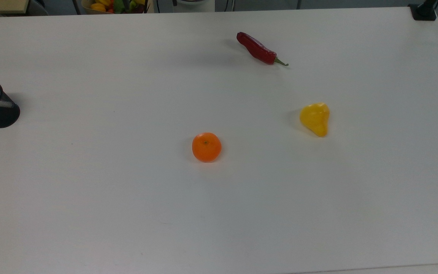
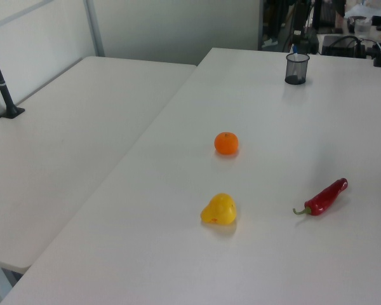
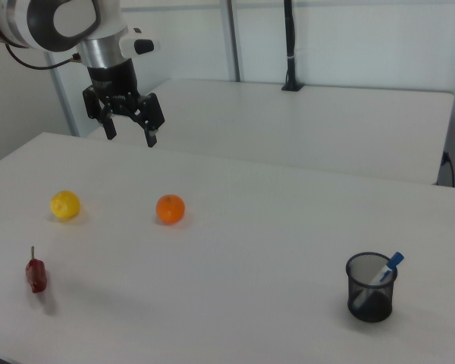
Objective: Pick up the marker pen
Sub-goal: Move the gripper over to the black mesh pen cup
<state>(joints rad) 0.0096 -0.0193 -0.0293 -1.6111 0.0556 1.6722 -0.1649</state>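
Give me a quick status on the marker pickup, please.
Hand open, empty, high above the table. Marker pen standing in mesh cup, blue cap up. Path to the cup unobstructed.

One marker pen [image 3: 381, 274] (in one mesh cup [image 3: 371, 287]), one orange [image 1: 206, 147], one chili [image 1: 257, 49], one yellow fruit [image 1: 315, 118]

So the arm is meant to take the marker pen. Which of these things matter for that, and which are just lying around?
Part of the job:
marker pen, standing in the mesh cup
gripper, open, held high above the table

Just lying about:
orange
yellow fruit
red chili
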